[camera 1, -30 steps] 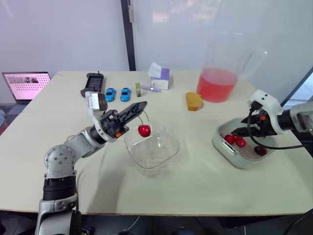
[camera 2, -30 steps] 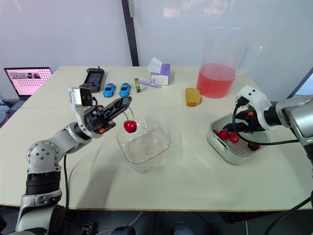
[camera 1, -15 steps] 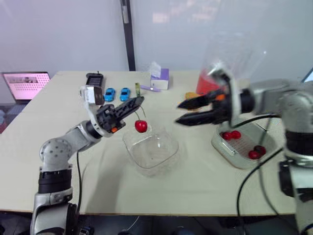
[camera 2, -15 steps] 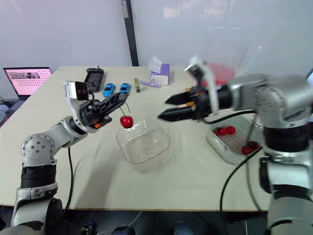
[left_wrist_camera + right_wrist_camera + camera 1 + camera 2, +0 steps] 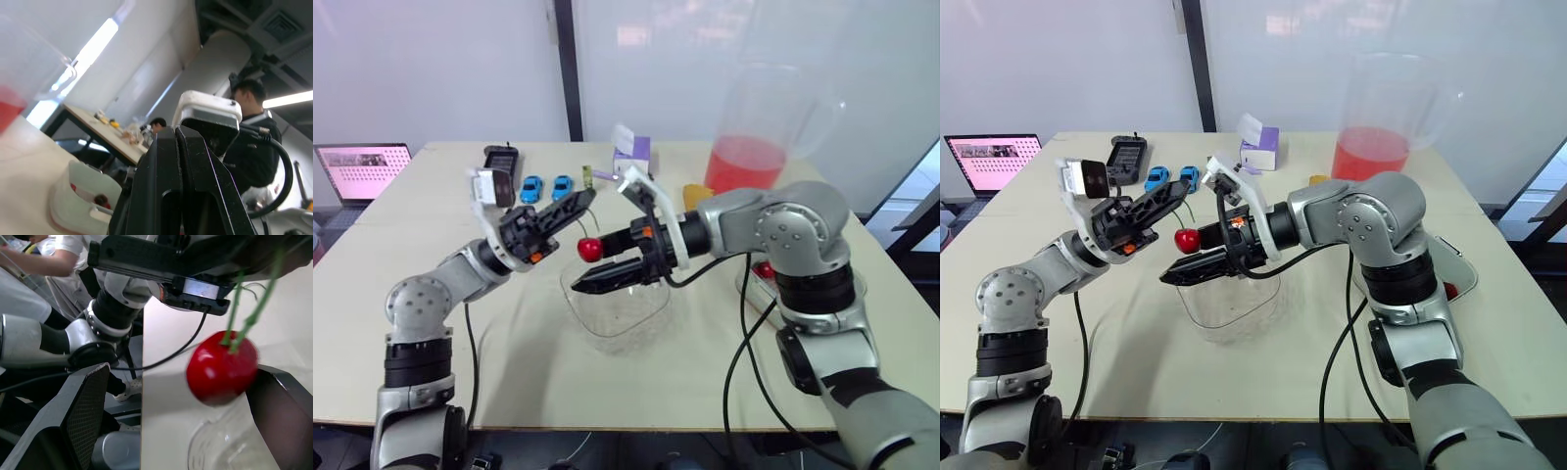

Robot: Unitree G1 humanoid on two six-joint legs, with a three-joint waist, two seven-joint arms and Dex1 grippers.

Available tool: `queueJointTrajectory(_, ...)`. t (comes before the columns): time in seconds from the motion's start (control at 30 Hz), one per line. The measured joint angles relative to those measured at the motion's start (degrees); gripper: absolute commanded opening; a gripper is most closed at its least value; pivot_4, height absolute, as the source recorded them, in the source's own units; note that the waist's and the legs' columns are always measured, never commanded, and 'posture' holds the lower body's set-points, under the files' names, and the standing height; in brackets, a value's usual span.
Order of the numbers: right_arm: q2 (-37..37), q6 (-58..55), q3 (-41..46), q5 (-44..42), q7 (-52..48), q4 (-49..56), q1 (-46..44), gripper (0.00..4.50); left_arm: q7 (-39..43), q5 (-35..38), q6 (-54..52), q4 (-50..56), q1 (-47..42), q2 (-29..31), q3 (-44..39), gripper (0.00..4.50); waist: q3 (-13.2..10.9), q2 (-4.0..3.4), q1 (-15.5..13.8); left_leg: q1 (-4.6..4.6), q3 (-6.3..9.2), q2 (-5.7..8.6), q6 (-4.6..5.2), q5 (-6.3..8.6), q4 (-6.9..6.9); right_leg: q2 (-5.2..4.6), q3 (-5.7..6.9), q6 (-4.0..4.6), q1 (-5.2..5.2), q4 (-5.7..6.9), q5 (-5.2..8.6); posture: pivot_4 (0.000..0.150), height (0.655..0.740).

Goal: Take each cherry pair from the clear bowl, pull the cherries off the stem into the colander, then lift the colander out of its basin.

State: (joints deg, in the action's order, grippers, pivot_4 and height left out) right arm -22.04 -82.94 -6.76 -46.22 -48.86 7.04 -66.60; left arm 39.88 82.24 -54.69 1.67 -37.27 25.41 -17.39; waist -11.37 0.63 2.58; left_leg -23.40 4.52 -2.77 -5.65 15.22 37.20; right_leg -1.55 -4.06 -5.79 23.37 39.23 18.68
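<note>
left claw (image 5: 583,202) pinches the stem (image 5: 234,313) while right claw (image 5: 588,265) gapes wide around the dangling cherry (image 5: 590,249).

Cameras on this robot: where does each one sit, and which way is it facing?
Both eyes: on the head, facing forward and down over the table; both arms show.
Left wrist: along the shut left gripper up and out over the room.
Right wrist: along the open right gripper at the hanging cherry.
Shared: eyes and right wrist both see that cherry.
</note>
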Motion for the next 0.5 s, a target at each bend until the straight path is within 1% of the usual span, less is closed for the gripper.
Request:
queueJointTrajectory(0.13, -0.06, 1.03, -1.72, 0.66, -0.1, -2.78, -1.82, 4.44, -0.11, 0.02, 0.02, 0.0, -0.01, 0.14, -0.34, 0.0, 0.0, 0.0, 0.05, 0.0, 0.0, 0.01, 0.0, 0.0, 0.0, 0.01, 0.0, 0.0, 0.0, 0.0, 0.0, 0.15, 0.74)
queueJointTrajectory(0.3, -0.42, 2.76, -2.54, 1.55, -0.55, -4.73, -1.89, 4.44, -0.09, 0.03, -0.02, 0.06, 0.9, 1.6, -1.72, 0.0, 0.0, 0.0, 0.25, 0.01, 0.0, 0.0, 0.01, 0.0, -0.02, 0.01, -0.01, 0.0, 0.01, 0.0, 0.0, 0.15, 0.74)
queueJointTrajectory(0.5, -0.46, 5.41, -3.27, 2.84, -1.29, -7.4, -3.32, 4.44, -0.62, 0.08, -0.02, 1.06, 1.65, 1.68, -2.09, 0.0, 0.0, 0.0, 0.15, 0.01, 0.0, 0.0, 0.0, 0.0, -0.02, 0.01, 0.0, 0.0, 0.01, 0.0, 0.0, 0.15, 0.74)
